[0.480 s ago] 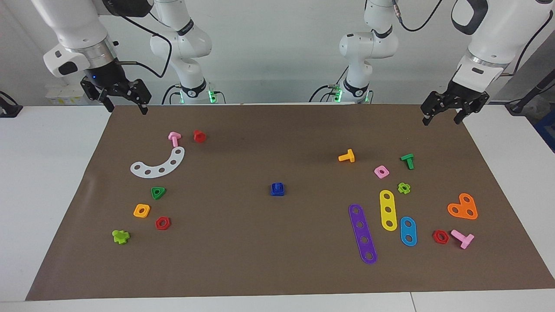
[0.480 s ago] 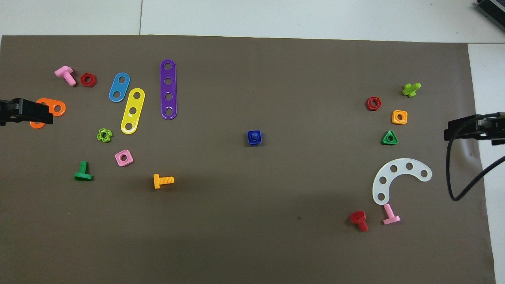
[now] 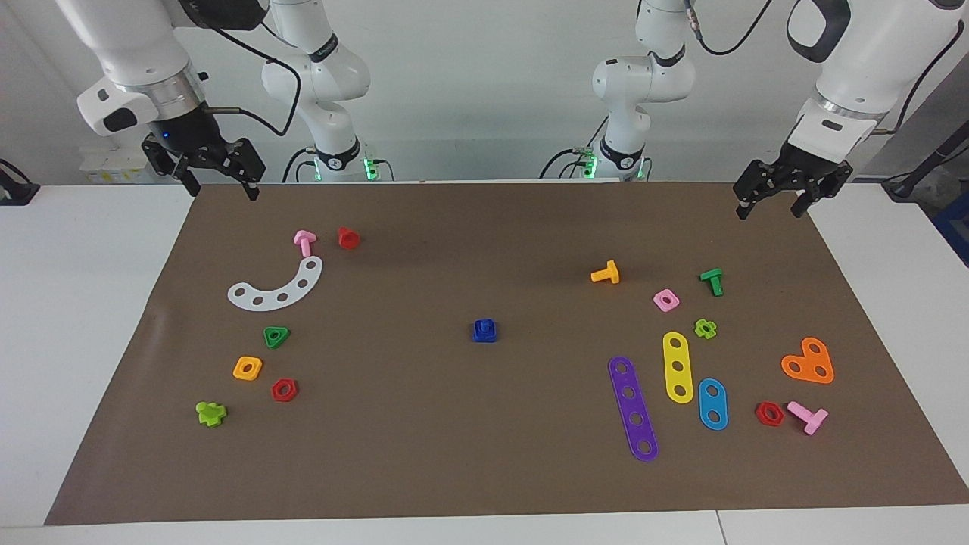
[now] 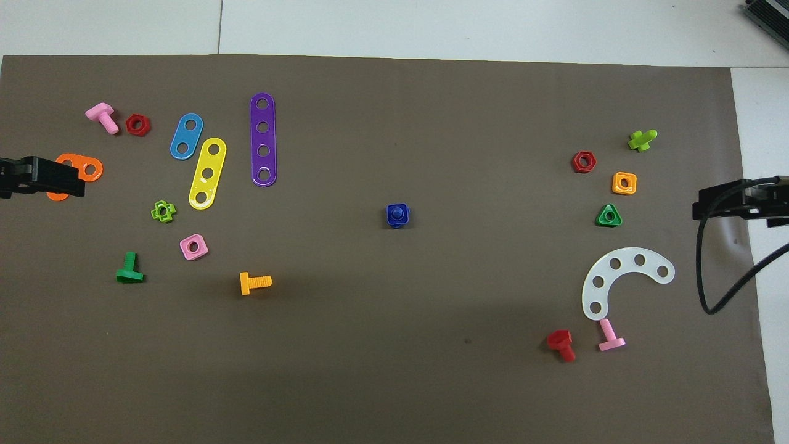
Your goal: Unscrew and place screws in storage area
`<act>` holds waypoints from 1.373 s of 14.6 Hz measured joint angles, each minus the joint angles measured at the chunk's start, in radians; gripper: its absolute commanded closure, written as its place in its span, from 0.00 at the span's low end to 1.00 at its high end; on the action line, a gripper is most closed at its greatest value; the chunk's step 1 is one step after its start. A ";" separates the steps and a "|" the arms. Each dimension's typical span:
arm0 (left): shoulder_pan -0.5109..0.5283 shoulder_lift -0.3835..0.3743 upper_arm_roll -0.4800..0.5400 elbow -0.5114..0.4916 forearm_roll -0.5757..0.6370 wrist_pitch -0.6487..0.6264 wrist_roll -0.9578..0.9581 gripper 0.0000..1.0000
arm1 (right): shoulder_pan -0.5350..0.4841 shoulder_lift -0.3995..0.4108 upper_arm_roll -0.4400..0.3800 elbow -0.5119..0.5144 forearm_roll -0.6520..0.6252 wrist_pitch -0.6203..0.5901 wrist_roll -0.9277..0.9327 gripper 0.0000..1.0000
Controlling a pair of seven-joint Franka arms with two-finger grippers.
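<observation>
My left claw (image 3: 771,200) hangs with its fingers spread and nothing between them, up over the middle of the mat's (image 3: 469,469) left edge; my right claw (image 3: 219,182) is likewise open and empty, raised over the middle of its right edge. Below and inward of my left claw lie the green bolt (image 3: 711,281), the pink square nut (image 3: 665,300) and the orange bolt (image 3: 606,272); inward of my right sit a pink bolt (image 3: 304,241), a red bolt (image 3: 348,238) and the white curved strip (image 3: 277,288). Well apart from both claws, mid-mat between them, stands the blue screw (image 3: 484,331), its stem poking up through its blue nut as the overhead view suggests; I cannot quite tell how far it is threaded.

The trouble I foresee: it is small and low, so a pinch from one claw alone may spin bolt and nut together rather than part them; a descent slightly off centre could knock it skidding across the mat; and with so many bright bolts scattered about, I could settle on the wrong one.
</observation>
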 measured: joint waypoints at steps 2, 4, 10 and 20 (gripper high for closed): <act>-0.001 -0.002 -0.003 -0.005 0.000 0.000 0.000 0.00 | 0.000 0.000 0.000 0.000 0.000 0.000 0.000 0.00; -0.017 -0.002 -0.011 -0.012 -0.001 0.000 0.000 0.00 | 0.000 0.000 0.000 0.000 0.000 0.000 0.000 0.00; -0.139 0.057 -0.019 -0.018 -0.055 0.063 -0.127 0.00 | 0.000 0.000 0.000 0.000 0.000 0.000 0.000 0.00; -0.406 0.272 -0.024 -0.019 -0.083 0.385 -0.428 0.01 | 0.000 0.000 0.000 0.000 0.000 0.000 0.000 0.00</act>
